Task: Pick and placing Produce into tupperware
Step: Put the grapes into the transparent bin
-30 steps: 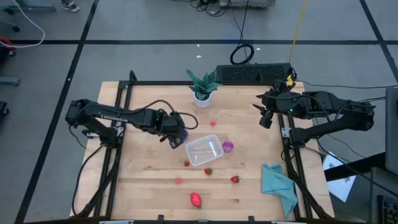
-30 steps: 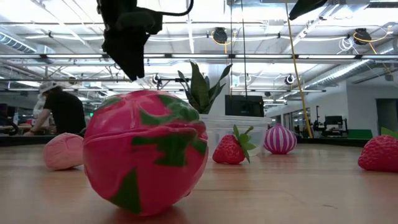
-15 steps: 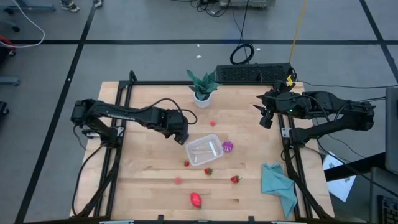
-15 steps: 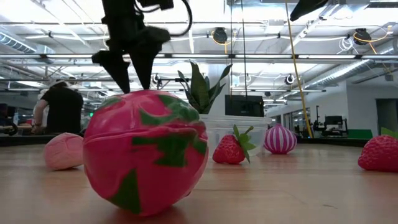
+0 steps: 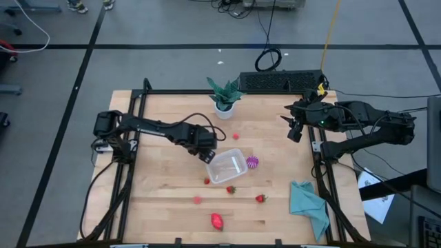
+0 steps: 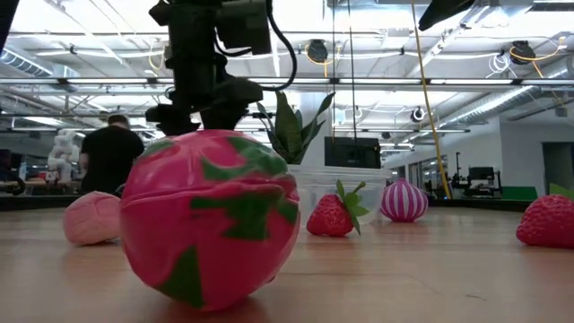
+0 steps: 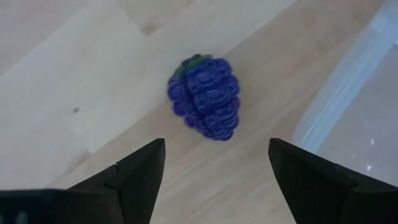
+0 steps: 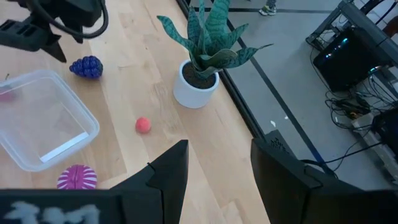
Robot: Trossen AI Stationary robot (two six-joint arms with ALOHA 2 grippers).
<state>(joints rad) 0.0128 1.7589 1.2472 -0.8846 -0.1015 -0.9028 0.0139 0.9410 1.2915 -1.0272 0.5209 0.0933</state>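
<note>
Left hand wide open above purple berry

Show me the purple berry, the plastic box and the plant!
Purple berry (image 7: 205, 98), left wrist view, middle of its bumpy body.
Plastic box (image 5: 226, 167), high view, its clear floor.
Plant (image 8: 208, 38), right wrist view, its striped green leaves.

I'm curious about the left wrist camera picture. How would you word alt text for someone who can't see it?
A purple toy berry lies on the wooden table, ahead of the left gripper with its jaws open. The clear plastic container sits beside it.
</note>
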